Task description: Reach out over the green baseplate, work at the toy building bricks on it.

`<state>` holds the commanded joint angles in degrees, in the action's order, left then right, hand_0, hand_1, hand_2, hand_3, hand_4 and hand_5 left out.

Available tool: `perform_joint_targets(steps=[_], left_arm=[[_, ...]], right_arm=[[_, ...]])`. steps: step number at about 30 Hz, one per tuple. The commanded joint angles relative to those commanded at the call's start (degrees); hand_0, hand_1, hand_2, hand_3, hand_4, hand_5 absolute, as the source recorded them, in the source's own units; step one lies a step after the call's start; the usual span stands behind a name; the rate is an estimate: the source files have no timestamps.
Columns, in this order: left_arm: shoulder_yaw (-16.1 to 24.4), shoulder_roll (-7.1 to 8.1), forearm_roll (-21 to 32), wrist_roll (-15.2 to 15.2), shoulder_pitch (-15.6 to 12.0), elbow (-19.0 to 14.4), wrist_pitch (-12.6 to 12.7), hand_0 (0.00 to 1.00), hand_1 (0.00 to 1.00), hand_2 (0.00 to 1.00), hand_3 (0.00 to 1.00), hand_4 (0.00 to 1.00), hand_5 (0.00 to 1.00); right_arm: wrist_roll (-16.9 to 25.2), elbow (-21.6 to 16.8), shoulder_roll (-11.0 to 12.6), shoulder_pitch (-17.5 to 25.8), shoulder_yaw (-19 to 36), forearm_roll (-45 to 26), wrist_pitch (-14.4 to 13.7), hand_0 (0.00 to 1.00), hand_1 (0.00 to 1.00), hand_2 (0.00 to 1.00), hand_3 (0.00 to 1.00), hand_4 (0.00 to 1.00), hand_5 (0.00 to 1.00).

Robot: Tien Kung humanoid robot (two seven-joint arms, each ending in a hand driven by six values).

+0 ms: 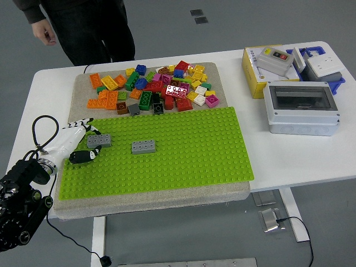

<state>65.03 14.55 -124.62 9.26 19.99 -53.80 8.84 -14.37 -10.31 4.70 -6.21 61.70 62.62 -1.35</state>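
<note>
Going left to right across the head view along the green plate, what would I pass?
Left hand → first grey brick, at the fingers → second grey brick → bare green baseplate → white table → grey enclosure box.
</note>
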Motion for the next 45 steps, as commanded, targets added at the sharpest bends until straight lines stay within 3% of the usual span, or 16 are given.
perform_joint_targets(steps=[11,23,27,36,45], left_arm=[[0.54,0.38,-0.27,-0.20,-0.30,-0.87,-0.19,0.985,0.980,0.968,0.558,0.533,0.213],[-1.15,4.47,0.09,-3.67,-3.79,-10.27,-2.48,0.986,0.981,0.968,0.559,0.544,0.221],[-1.60,3.73,0.77,-4.88,-4.83,-11.69,-3.35,0.988,0.980,0.962,0.565,0.526,0.203],[-1.10,-0.09,0.77,-5.20,-5.16,-11.65,-3.30,0.990,0.984,0.963,0.567,0.514,0.195],[-1.02,-1.31,0.82,-5.40,-5.18,-11.61,-3.42,0.990,0.984,0.962,0.567,0.514,0.196]], right_arm=[[-0.01,0.00,0.04,-0.04,-0.07,-0.36,-0.06,0.648,0.640,0.673,0.585,0.370,0.814],[0.02,0.00,0.48,0.06,-0.18,-1.00,-0.24,0.648,0.640,0.673,0.585,0.370,0.814],[0.01,0.00,0.53,0.04,-0.09,-1.04,-0.28,0.648,0.640,0.672,0.585,0.370,0.815],[0.01,0.00,0.51,0.05,-0.08,-1.30,-0.36,0.648,0.640,0.673,0.585,0.373,0.811],[0.08,0.00,0.57,0.02,0.02,-1.68,-0.41,0.648,0.640,0.673,0.584,0.369,0.815]])
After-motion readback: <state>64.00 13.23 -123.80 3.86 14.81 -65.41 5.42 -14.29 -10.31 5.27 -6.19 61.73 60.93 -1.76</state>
